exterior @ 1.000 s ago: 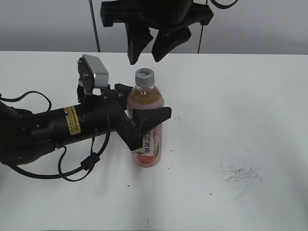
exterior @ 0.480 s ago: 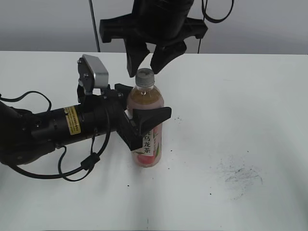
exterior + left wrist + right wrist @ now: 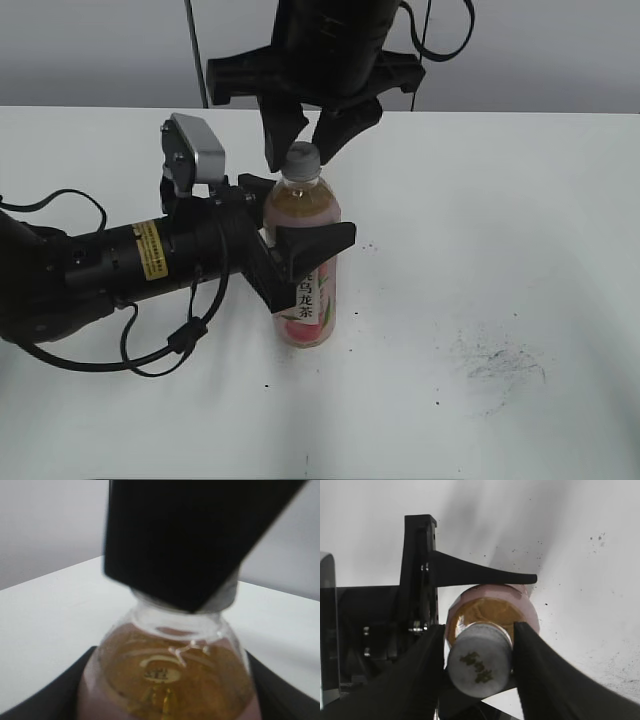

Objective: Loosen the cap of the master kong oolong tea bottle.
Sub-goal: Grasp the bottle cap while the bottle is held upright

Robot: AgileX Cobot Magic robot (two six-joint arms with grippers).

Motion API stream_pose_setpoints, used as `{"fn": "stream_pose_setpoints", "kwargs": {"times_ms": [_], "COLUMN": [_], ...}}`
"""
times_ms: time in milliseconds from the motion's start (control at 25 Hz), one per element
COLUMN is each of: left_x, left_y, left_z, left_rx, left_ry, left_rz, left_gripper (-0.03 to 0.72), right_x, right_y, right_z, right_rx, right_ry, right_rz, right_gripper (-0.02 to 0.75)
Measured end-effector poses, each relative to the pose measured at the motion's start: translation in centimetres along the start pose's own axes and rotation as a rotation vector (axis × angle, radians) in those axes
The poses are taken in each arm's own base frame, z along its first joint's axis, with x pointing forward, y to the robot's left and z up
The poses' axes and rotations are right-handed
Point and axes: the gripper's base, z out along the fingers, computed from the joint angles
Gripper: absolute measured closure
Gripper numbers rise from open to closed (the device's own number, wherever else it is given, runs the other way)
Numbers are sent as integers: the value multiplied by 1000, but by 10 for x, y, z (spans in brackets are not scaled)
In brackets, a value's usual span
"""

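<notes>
The left gripper is clamped on the master kong oolong tea bottle, upright on the white table with its long axis vertical and likely slick, thin-walled and heavy with tea, while above it the right gripper straddles the ribbed cap, its best hold, without clearly pinching it.

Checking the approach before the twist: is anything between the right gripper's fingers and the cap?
Nothing visible. The right gripper straddles the cap, one finger on each side; the left gripper holds the bottle lower down.
</notes>
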Motion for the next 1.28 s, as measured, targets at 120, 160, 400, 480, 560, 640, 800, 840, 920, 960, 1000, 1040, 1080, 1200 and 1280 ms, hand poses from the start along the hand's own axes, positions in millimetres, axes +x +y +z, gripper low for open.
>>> {"fn": "stream_pose_setpoints", "kwargs": {"times_ms": [120,160,400,480,560,640,800,840,920,960,1000,1040,1080,1200,1280], "left_x": [0,0,0,0,0,0,0,0,0,0,0,0,0,0,0], "left_y": [0,0,0,0,0,0,0,0,0,0,0,0,0,1,1], "left_z": [0,0,0,0,0,0,0,0,0,0,0,0,0,0,0], "left_rx": [0,0,0,0,0,1,-1,-2,-3,-3,-3,-3,-3,-6,-7], "left_ry": [0,0,0,0,0,0,0,-1,-1,-1,-1,-1,-1,-2,-3], "left_rz": [-1,-1,-1,-1,-1,0,-1,-1,-1,-1,-1,-1,-2,-3,-3], "left_gripper": [243,243,243,243,243,243,243,243,243,243,243,243,243,243,243], "right_x": [0,0,0,0,0,0,0,0,0,0,1,1,1,1,1], "right_y": [0,0,0,0,0,0,1,1,1,1,1,1,1,1,1], "right_z": [0,0,0,0,0,0,0,0,1,1,1,1,1,1,1], "right_rx": [0,1,-5,-9,-12,-13,-17,-17,-18,-19,-20,-21,-22,-24,-28], "right_ry": [1,2,5,5,5,5,4,4,4,3,4,3,3,1,0], "right_rz": [0,0,-53,-90,-159,-232,-386,-426,-499,-544,-593,-636,-683,-793,-865], "right_gripper": [433,447,451,452,454,455,456,456,458,459,459,461,461,461,461]}}
